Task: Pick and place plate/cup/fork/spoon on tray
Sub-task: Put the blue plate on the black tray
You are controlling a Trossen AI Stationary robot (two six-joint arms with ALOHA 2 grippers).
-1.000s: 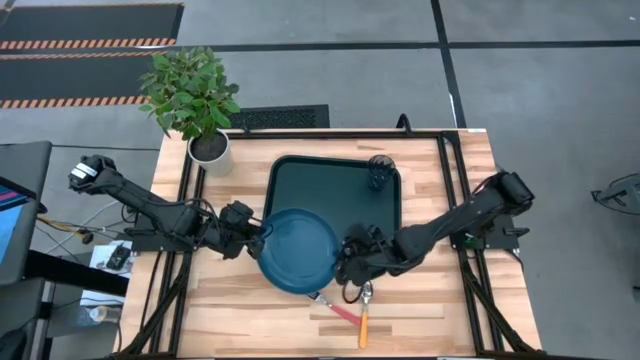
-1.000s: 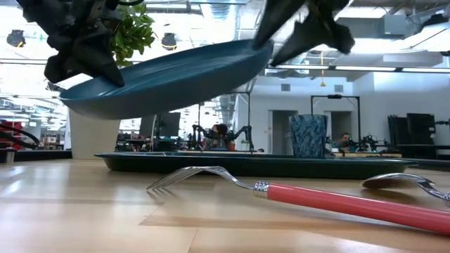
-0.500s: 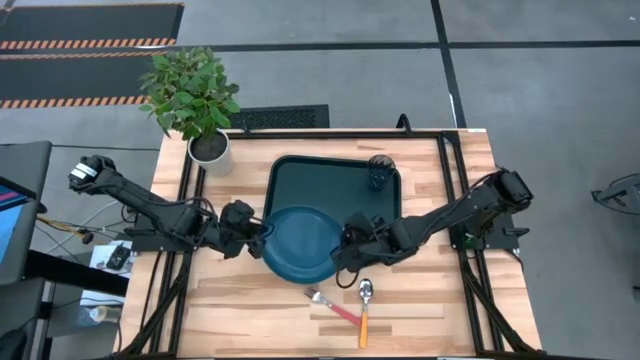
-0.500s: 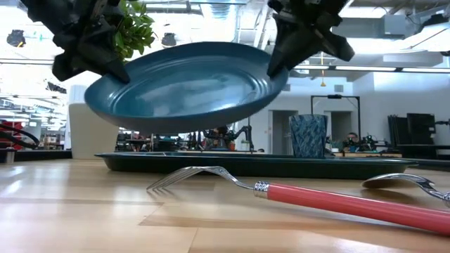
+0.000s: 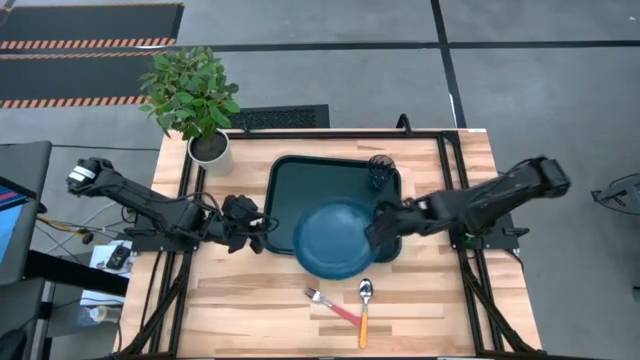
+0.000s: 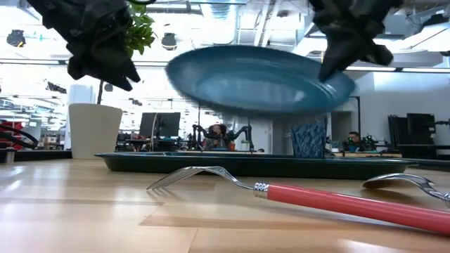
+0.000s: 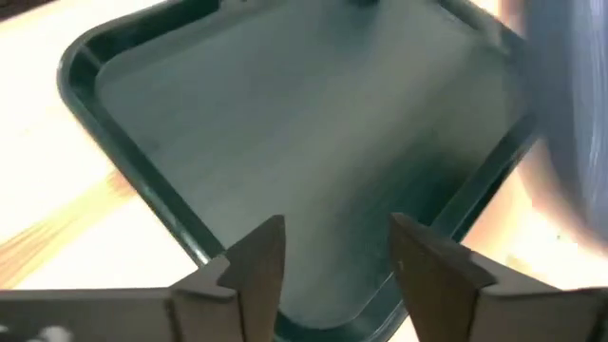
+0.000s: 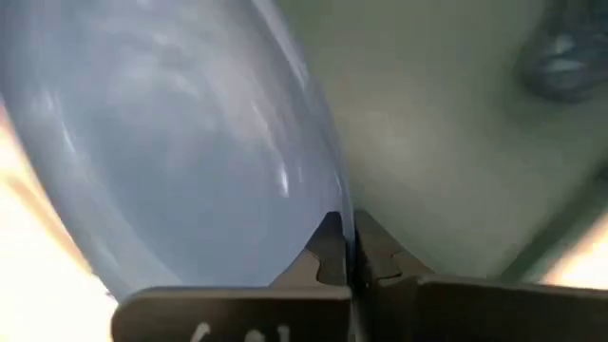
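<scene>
The blue plate [image 5: 338, 238] hangs in the air over the near part of the green tray [image 5: 300, 180], held by my right gripper [image 5: 380, 232], which is shut on its right rim. In the low view the plate [image 6: 256, 79] is well above the tray [image 6: 211, 163]. My left gripper [image 5: 262, 226] is open and empty just left of the tray, its fingers [image 7: 256, 261] above the tray's left part. The dark cup [image 5: 380, 172] stands in the tray's far right corner. The red-handled fork [image 5: 333, 306] and the orange-handled spoon [image 5: 364, 312] lie on the table near the front. My right gripper pinches the plate's rim [image 8: 334, 211] on its right side between its two fingers, one above the rim and one below. The fingers come steeply down from the table's right. The plate is lifted clear and sticks out from the fingers toward the table's left, nearly level.
A white pot with a green plant [image 5: 200, 105] stands at the table's far left corner. Bare wood lies left and right of the tray and along the front edge around the fork [image 6: 295, 193] and spoon [image 6: 401, 183]. The cup [image 6: 308, 137] stands behind the plate.
My left gripper has let go of the plate's left rim and stays left of the tray. My right gripper has carried the plate toward the table's right and far side, from the tray's near left corner to over the tray. The tilted plate has come nearly level.
</scene>
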